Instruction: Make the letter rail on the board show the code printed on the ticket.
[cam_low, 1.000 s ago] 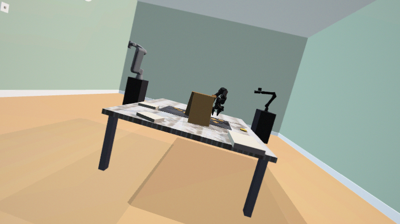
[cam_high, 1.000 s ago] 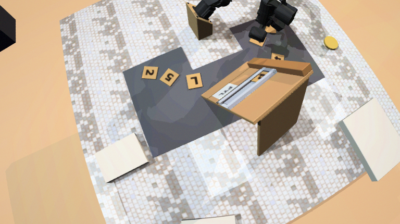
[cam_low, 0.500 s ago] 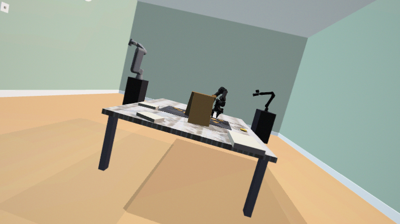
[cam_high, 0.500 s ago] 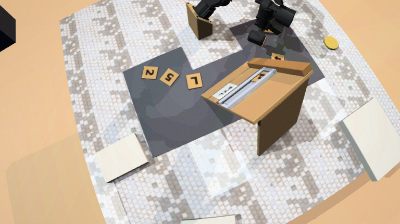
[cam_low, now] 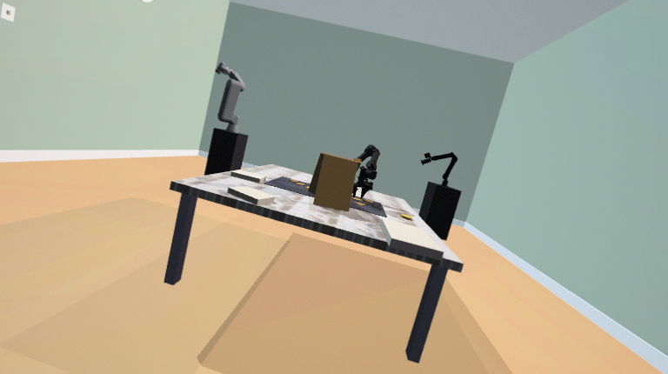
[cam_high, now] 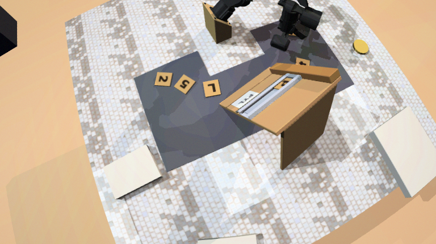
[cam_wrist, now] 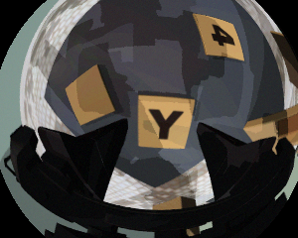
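In the wrist view the gripper is being held open over the dark mat, with nothing gripped between the fingers; the Y tile is being framed between the two fingertips, lying flat on the mat, and whether it is being touched cannot be told; the 4 tile is being shown toward 1 o'clock from it, well apart, and a blank-faced tile is being shown toward 9 o'clock, tilted. In the top view the gripper is being kept at about 12 o'clock from the sloped wooden board, the Y tile being hidden there under the arm; the 4 tile is being half hidden just behind the board's raised back edge. The letter rail is being seen running along the board's face, one tile sitting in it near its upper right end, its letter too small to be read; the white ticket is being shown just beside the rail at its lower left, its print being read as PYL. Three more tiles are being left on the mat at about 9 o'clock from the board: 2, 5 and L, in a row and apart from one another; a yellow disc is being seen on the mosaic counter at about 2 o'clock from the board.
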You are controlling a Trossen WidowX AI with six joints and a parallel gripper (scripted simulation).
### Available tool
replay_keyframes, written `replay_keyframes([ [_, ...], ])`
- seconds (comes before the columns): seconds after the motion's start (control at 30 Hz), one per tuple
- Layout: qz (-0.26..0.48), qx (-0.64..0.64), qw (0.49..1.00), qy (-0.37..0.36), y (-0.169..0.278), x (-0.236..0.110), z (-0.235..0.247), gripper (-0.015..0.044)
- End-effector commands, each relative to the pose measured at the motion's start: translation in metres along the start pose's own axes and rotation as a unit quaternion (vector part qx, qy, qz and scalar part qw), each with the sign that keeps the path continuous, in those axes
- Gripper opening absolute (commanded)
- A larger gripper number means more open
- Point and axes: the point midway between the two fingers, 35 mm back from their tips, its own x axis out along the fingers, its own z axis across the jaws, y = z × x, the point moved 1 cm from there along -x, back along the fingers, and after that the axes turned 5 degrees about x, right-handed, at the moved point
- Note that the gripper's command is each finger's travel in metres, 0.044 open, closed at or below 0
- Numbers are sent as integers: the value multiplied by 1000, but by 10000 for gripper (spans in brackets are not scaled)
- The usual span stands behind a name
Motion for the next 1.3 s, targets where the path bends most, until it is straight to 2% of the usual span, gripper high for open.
replay_keyframes([
  [0.0,6,7,1000,2,4,8,-2,340],
  [1.27,6,7,1000,2,4,12,-2,340],
])
